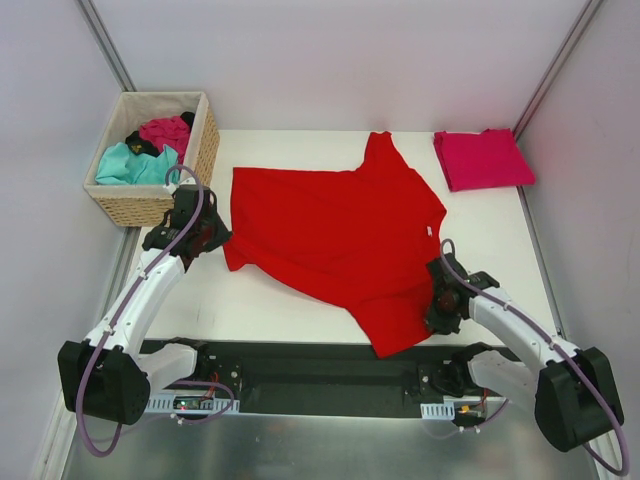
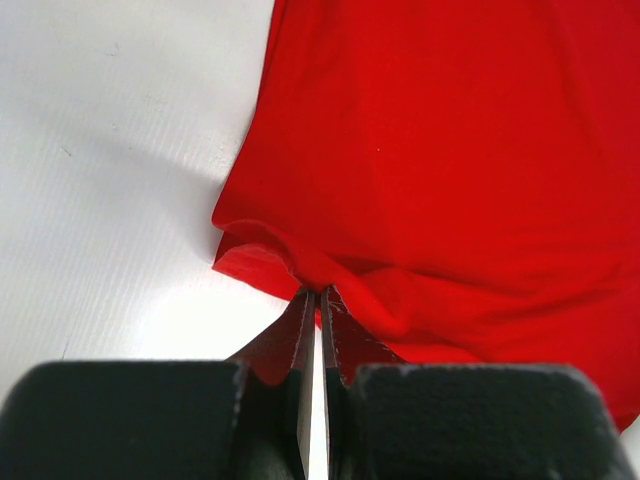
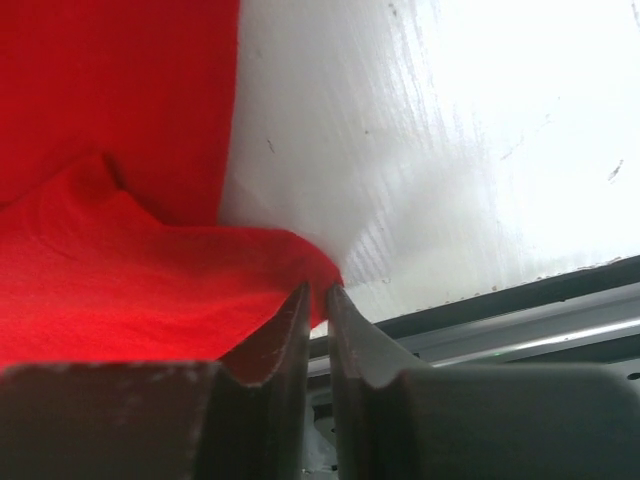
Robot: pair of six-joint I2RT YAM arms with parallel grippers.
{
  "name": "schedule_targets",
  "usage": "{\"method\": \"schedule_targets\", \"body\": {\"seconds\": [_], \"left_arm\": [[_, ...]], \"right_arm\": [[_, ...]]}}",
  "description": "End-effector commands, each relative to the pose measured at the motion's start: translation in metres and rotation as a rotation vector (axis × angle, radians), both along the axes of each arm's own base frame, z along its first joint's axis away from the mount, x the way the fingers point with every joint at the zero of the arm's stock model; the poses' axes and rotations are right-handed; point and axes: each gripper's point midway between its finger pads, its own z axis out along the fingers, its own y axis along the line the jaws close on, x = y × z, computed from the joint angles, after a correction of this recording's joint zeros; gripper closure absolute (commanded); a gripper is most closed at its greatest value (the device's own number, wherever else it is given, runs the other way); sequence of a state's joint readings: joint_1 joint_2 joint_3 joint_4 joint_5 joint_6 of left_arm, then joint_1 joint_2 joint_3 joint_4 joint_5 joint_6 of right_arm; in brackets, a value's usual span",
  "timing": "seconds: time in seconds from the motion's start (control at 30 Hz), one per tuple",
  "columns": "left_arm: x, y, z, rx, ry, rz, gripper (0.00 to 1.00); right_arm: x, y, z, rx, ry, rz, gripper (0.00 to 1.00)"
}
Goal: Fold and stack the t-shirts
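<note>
Red t-shirt [image 1: 335, 235] lies skewed mid-frame on tabletop [image 1: 250, 300]. L jaws closed, pinching its left edge. R jaws nearly together at lower-right hem; can't tell if gripping. Prob. two holds to pull cloth flat pre-fold. Folded crimson t-shirt [image 1: 483, 158] upper right: likely stack spot.

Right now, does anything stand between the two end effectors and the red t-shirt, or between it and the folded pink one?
Nothing visible does. The left end effector pinches an edge of the red t-shirt; the right end effector has its tips at the hem corner. Only table lies between it and the folded crimson t-shirt.
</note>
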State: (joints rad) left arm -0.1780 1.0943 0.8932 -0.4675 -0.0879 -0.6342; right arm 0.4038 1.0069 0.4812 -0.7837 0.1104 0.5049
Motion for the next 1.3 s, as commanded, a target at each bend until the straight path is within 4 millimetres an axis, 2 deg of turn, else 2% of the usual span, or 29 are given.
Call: {"method": "schedule_targets", "body": {"seconds": [0.0,0.1,0.33,0.43,0.57,0.6,0.73,0.8,0.83,0.9,0.93,1.07,1.23,1.27], "left_arm": [[0.008,-0.001,0.012,0.027,-0.041,-0.019,1.0],[0.007,0.0,0.011,0.027,-0.036,-0.019,1.0],[0.006,0.0,0.01,0.027,-0.038,-0.019,1.0],[0.007,-0.003,0.014,0.018,-0.045,-0.029,1.0],[0.006,-0.005,0.016,0.007,-0.05,-0.039,1.0],[0.005,-0.005,0.015,0.004,-0.048,-0.038,1.0],[0.002,-0.005,0.01,-0.001,-0.041,-0.033,1.0],[0.002,-0.005,0.007,0.002,-0.044,-0.03,1.0],[0.002,-0.005,0.006,0.001,-0.042,-0.029,1.0],[0.003,-0.006,0.009,-0.001,-0.052,-0.026,1.0],[0.003,-0.006,0.009,-0.001,-0.054,-0.028,1.0],[0.001,-0.007,0.015,0.002,-0.077,-0.036,1.0],[-0.006,-0.007,0.019,0.009,-0.104,-0.045,1.0],[-0.007,-0.007,0.021,0.008,-0.111,-0.045,1.0]], "right_arm": [[0.01,0.007,0.006,0.014,-0.009,0.017,0.89],[0.013,0.008,0.007,0.016,-0.013,0.018,0.99],[0.019,0.014,0.006,0.049,-0.038,0.025,0.99],[0.028,0.017,0.016,0.06,-0.087,0.036,1.0],[0.052,0.017,0.052,0.054,-0.236,0.066,1.0],[0.063,0.015,0.071,0.041,-0.303,0.074,0.99],[0.087,0.014,0.118,0.033,-0.46,0.077,0.99],[0.096,0.015,0.135,0.034,-0.514,0.077,0.99],[0.103,0.016,0.151,0.04,-0.56,0.071,0.99],[0.111,0.014,0.169,0.033,-0.62,0.07,1.0],[0.117,0.014,0.186,0.038,-0.665,0.064,0.99],[0.128,0.008,0.226,0.019,-0.78,0.041,1.0],[0.129,0.004,0.262,0.019,-0.862,0.039,0.99],[0.13,0.003,0.274,0.025,-0.891,0.033,0.99]]}}
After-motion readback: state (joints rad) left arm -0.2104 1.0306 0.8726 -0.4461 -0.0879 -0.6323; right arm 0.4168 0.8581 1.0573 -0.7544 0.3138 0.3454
